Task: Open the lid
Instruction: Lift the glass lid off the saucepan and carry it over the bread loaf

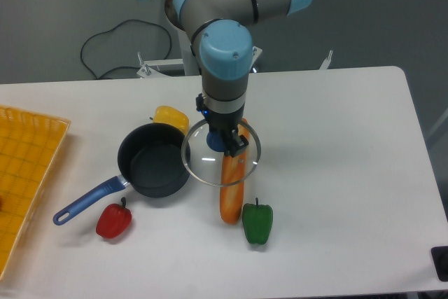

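Above the baguette (pixel 231 194), the gripper (pixel 227 141) clenches the lid (pixel 220 153) by its knob; a slip could drop the glass onto it.

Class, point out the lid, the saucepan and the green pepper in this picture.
lid (pixel 199 162), fixed camera, glass near its left rim
saucepan (pixel 150 162), fixed camera, dark inside bottom
green pepper (pixel 257 223), fixed camera, middle of its body

Your tool (pixel 225 141) mostly hid the lid's blue knob (pixel 218 143), yellow pepper (pixel 171 117) partly behind the saucepan (pixel 153 160), orange tray (pixel 24 180) cut by the left edge, baguette's (pixel 232 190) top under the lid (pixel 220 153).
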Motion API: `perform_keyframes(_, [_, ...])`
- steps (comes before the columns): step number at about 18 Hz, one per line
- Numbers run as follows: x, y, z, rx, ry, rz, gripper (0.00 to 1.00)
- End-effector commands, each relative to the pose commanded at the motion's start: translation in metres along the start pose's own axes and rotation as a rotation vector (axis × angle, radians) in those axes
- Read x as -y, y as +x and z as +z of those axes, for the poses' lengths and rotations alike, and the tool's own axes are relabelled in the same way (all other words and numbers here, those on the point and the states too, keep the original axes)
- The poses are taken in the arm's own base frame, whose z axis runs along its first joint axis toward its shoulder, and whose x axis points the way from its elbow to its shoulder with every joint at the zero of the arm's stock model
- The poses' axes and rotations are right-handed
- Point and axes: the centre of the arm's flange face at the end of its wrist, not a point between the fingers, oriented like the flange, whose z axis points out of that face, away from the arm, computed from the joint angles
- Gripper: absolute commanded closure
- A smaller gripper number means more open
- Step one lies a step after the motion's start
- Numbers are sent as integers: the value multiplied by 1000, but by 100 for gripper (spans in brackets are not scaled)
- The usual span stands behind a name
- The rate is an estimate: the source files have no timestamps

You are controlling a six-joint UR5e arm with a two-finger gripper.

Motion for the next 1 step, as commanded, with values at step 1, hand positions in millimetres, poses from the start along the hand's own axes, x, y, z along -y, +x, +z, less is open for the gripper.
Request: perform_keyframes(1, [0,0,-1,2,-1,2,49])
